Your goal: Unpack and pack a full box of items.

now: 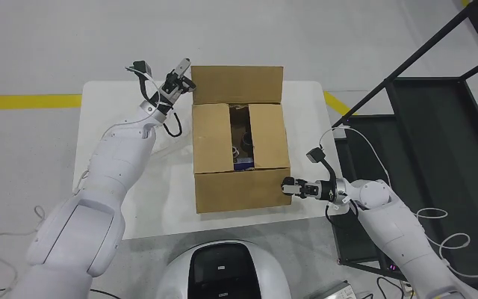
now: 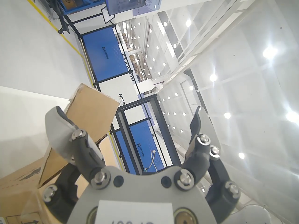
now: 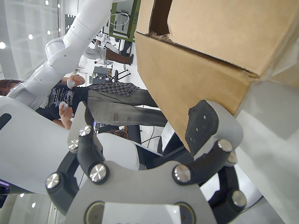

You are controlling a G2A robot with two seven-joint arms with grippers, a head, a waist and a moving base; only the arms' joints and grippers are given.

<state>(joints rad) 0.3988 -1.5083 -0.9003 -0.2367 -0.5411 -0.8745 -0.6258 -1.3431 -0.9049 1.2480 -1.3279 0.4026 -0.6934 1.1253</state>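
Rectangular brown corrugated cardboard box (image 1: pixel 211 142), partly open

Top view looks down on table (image 1: pixel 104 112); wrist views close, tilted upward; all share box (image 1: pixel 213 142).

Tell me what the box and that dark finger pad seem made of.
Box: corrugated cardboard, matte brown; its torn corner edge shows ragged fluting. Finger pad: probably rubber, black and matte, with a grainy surface and small dimples; its rim looks worn.
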